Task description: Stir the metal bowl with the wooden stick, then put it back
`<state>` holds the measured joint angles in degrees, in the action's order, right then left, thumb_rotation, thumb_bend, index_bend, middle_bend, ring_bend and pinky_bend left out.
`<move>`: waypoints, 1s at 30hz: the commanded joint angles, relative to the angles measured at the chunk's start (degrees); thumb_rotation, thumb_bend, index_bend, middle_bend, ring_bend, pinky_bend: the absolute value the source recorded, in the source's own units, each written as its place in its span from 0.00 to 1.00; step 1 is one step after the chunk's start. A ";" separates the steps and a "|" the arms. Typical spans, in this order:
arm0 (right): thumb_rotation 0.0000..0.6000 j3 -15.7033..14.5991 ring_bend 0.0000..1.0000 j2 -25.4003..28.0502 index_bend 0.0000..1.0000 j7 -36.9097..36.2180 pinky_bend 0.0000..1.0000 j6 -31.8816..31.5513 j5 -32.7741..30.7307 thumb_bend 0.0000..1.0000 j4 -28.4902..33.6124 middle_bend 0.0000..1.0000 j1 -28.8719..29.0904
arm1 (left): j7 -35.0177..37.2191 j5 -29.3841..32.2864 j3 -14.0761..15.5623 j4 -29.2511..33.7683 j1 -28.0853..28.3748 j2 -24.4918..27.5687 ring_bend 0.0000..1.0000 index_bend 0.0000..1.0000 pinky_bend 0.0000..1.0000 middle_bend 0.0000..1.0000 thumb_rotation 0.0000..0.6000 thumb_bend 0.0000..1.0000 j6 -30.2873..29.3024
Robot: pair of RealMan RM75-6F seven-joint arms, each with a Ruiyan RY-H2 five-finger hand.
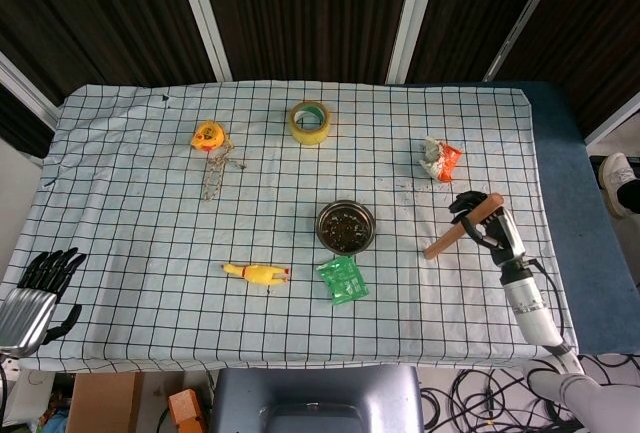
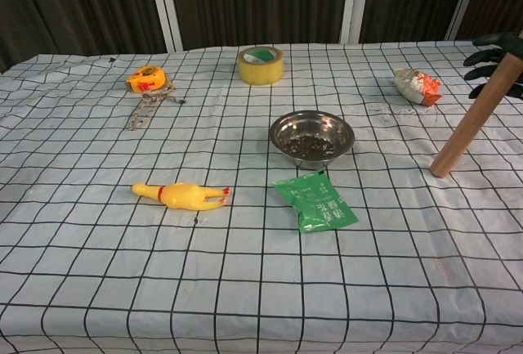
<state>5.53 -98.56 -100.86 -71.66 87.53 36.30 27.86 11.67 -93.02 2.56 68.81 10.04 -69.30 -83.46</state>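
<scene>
The wooden stick [image 1: 458,228] [image 2: 476,118] leans up to the right, its lower end on the cloth right of the metal bowl [image 1: 345,226] [image 2: 311,136], which holds dark bits. My right hand [image 1: 487,225] [image 2: 493,53] holds the stick's raised upper end, with its fingers spread loosely around it; in the chest view only the fingers show at the right edge. My left hand [image 1: 38,286] rests off the table's front left corner, fingers apart and holding nothing; the chest view does not show it.
On the checked cloth lie a green packet [image 1: 342,280] and a yellow rubber chicken [image 1: 256,273] in front of the bowl, a yellow tape roll [image 1: 310,121] and a tape measure [image 1: 207,136] at the back, and a crumpled wrapper [image 1: 438,159] behind the stick.
</scene>
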 commanded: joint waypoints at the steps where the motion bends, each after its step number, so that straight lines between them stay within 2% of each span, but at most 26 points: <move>1: 0.74 -0.55 0.36 0.64 0.38 -0.65 0.47 -0.53 0.50 0.21 1.11 0.41 -0.38 | -0.03 -0.06 0.00 -0.04 0.00 -0.05 0.00 0.00 0.04 0.03 1.00 0.41 -0.05; 5: 0.75 -0.71 0.36 1.43 0.40 -2.88 0.50 -1.43 0.70 0.21 3.19 0.41 -0.83 | -0.01 0.01 -0.10 -0.14 0.03 -0.12 0.00 0.00 0.04 0.03 1.00 0.41 -0.05; 10: 0.80 -0.46 0.41 2.01 0.48 -4.17 0.54 -0.95 0.68 0.21 5.22 0.41 -0.19 | -0.03 0.02 -0.13 -0.22 0.00 -0.17 0.00 0.00 0.04 0.03 1.00 0.41 -0.12; 17: 0.95 0.42 0.54 1.74 0.73 -2.63 0.64 0.43 -0.85 0.21 5.90 0.51 -0.15 | 0.28 0.15 -0.23 -0.42 -0.05 -0.04 0.00 0.00 0.04 0.03 1.00 0.41 -0.19; 20: 1.00 0.74 0.58 1.57 0.79 -2.09 0.68 1.33 -1.45 0.21 6.04 0.56 -0.06 | 0.39 0.11 -0.24 -0.50 -0.02 -0.03 0.00 0.00 0.04 0.03 1.00 0.41 -0.19; 23: 1.00 1.04 0.62 1.50 0.83 -1.99 0.71 1.93 -1.78 0.22 6.27 0.60 0.14 | 0.38 0.13 -0.26 -0.56 -0.04 -0.02 0.00 0.00 0.04 0.03 1.00 0.41 -0.21; 25: 1.00 1.37 0.67 1.34 0.87 -1.75 0.74 2.05 -2.03 0.27 6.41 0.63 0.25 | 0.31 0.14 -0.27 -0.55 -0.05 0.01 0.00 0.00 0.04 0.03 1.00 0.41 -0.21; 30: 1.00 2.01 0.82 1.16 0.99 -1.17 0.88 1.72 -2.12 0.55 7.05 0.75 0.63 | 0.25 0.25 -0.29 -0.52 -0.01 0.01 0.00 0.00 0.04 0.03 1.00 0.41 -0.01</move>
<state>7.49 -97.37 -102.06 -69.86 85.38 43.25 28.42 11.93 -92.76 2.27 68.29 10.03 -69.30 -83.47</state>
